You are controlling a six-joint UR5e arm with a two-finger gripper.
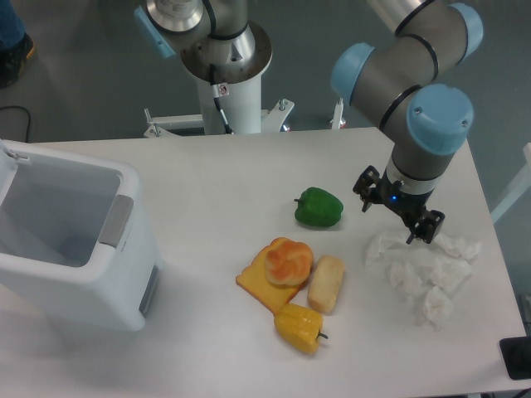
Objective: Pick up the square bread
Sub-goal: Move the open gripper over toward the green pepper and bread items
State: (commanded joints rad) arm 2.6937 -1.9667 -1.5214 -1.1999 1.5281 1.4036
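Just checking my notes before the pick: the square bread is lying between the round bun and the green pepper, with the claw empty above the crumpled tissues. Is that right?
Not quite. In the camera view the square bread lies beside the round bun and just above the yellow pepper; the green pepper sits apart, farther back. The rest holds: the claw is empty above the crumpled tissues.
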